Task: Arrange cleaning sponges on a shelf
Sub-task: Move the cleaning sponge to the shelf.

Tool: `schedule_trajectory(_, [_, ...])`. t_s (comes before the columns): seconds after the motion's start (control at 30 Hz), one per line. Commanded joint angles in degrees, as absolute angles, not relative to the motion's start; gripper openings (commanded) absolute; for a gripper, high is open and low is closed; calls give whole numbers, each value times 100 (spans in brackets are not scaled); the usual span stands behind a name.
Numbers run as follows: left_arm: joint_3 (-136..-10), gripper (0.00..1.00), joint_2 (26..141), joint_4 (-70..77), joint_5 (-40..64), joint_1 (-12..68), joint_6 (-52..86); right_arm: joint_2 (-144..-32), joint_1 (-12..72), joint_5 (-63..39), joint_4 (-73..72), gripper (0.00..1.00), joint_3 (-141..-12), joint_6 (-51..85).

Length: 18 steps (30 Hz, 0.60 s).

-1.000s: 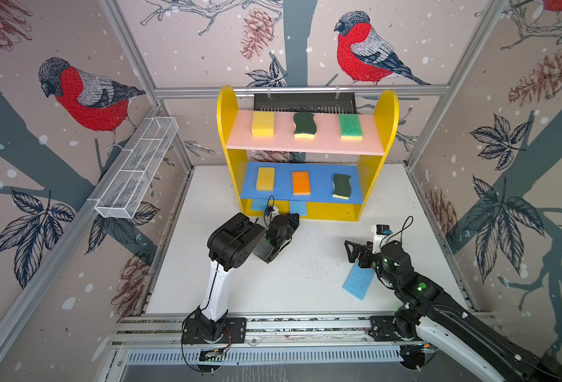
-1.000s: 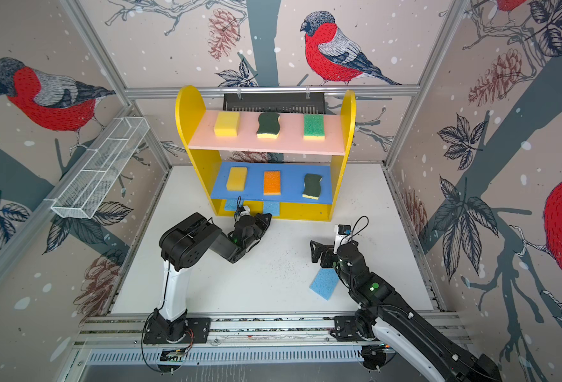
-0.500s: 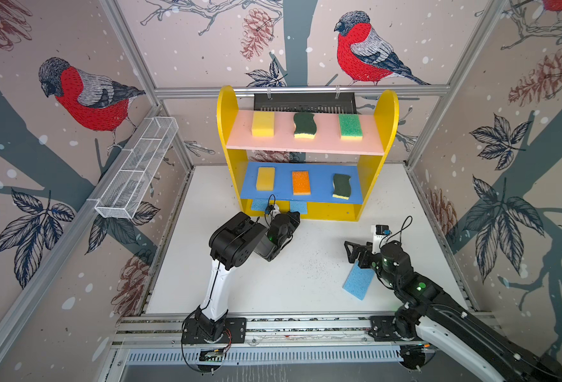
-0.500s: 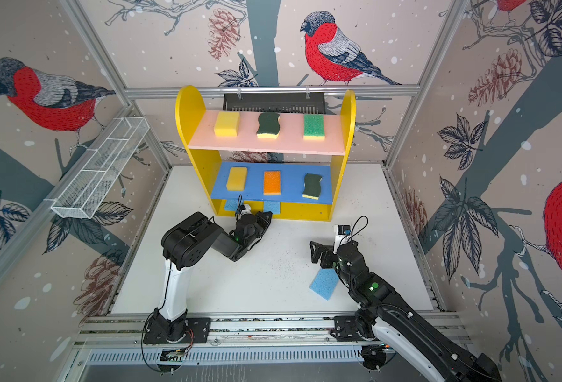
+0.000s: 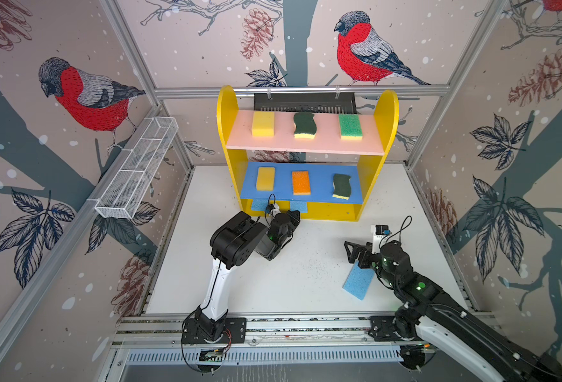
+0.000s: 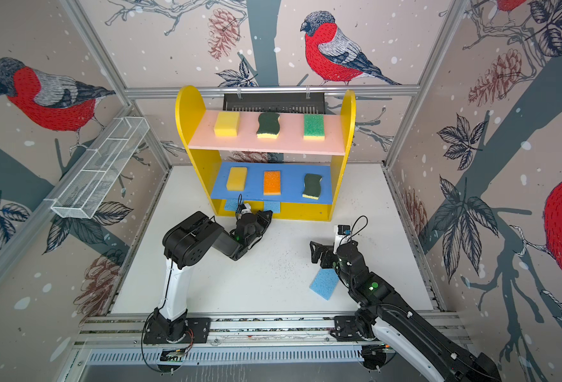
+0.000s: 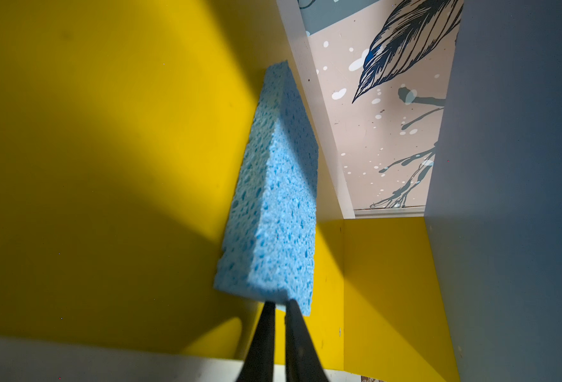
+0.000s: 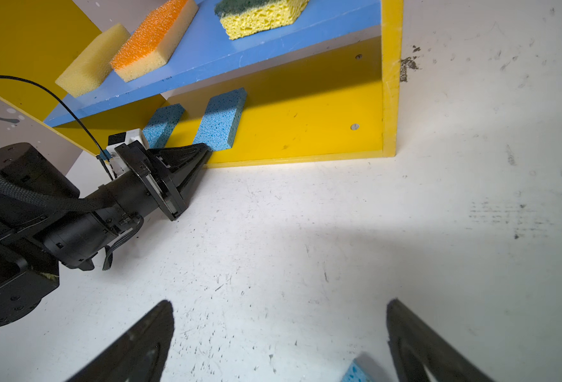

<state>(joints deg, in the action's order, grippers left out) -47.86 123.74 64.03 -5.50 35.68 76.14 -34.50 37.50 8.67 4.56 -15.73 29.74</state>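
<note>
A: How many sponges?
B: Nine: three on the shelf's (image 5: 225, 132) pink board (image 5: 326, 132), three on its blue board (image 5: 321, 185), two light-blue sponges (image 8: 221, 120) on the bottom, one bench sponge (image 5: 357, 281) on the bench (image 5: 306, 281)
A: Jaws?
B: Left jaws clenched against a bottom sponge (image 7: 273, 198), plain only from the wrist views; right jaws gaping over the bench sponge

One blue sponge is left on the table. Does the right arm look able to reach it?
Probably yes: the open right gripper hangs close by the blue sponge, with nothing between them.

Looking down, the blue middle board (image 5: 321, 190) hides most of both bottom-level sponges (image 5: 259, 205). The right arm (image 5: 402, 271) covers one end of the counter sponge (image 5: 357, 281); its wrist view catches only a corner.
</note>
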Motion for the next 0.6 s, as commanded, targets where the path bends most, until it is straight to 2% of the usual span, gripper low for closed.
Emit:
schedule_trajectory(0.0, [-4797,11,12454,5841,-695,3551,7495,-3454,3746,867,320,100,-1564,2883])
schedule_trajectory(0.57, [-4743,11,12335,5743,-721,3551,7442,-3482,3741,871,334,99,-1564,2892])
